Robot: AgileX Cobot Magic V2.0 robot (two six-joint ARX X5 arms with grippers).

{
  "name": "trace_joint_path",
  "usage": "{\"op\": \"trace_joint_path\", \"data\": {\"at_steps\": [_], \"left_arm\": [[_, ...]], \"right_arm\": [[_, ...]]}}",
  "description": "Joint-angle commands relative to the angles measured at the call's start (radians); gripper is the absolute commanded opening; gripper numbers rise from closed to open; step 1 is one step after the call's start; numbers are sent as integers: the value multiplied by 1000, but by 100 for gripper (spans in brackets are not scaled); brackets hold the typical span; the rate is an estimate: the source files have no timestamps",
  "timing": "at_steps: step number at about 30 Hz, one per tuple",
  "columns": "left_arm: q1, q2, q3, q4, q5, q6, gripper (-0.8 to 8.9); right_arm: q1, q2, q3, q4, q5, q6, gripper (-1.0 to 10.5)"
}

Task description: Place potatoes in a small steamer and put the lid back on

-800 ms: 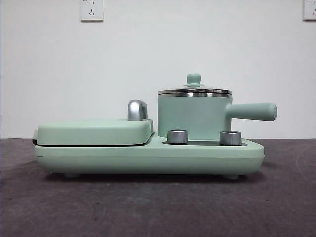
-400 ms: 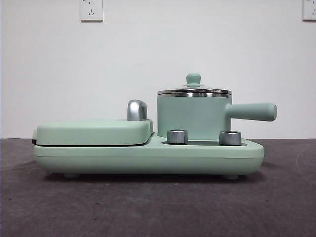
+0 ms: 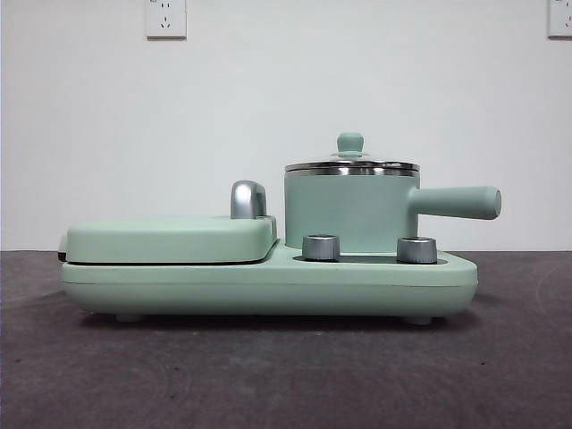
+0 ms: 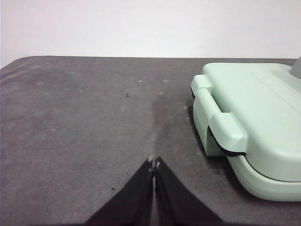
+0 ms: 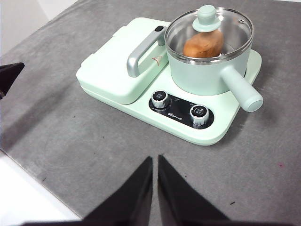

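Observation:
The mint-green small steamer (image 3: 351, 213) stands on the right of the cooker base, its stubby handle (image 3: 458, 203) pointing right. The glass lid (image 3: 351, 164) with its green knob sits on the steamer's rim. In the right wrist view the orange-brown potato (image 5: 203, 44) lies inside the steamer (image 5: 207, 70) under the lid (image 5: 207, 19). My right gripper (image 5: 154, 160) is shut and empty, high above the table in front of the cooker. My left gripper (image 4: 154, 163) is shut and empty, low over the table beside the griddle's end.
The flat griddle cover (image 3: 170, 238) with its chrome handle (image 3: 248, 198) takes the left of the cooker base (image 3: 268, 290). Two steel dials (image 3: 322, 247) sit at the front. The left arm's dark tip (image 5: 9, 75) shows at the right wrist view's edge.

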Motion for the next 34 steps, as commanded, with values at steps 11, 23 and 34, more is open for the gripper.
{"op": "trace_joint_path", "data": {"at_steps": [11,23,34], "left_arm": [[0,-2,-20,10,-3,0,5],[0,-2,-20,10,-3,0,5],[0,-2,-20,10,-3,0,6]], "right_arm": [[8,3,10,10,3,-8,15],[-229,-43,-65,87,-31,-8,15],[-564,-296,-511,571,59,-43,15]]}}
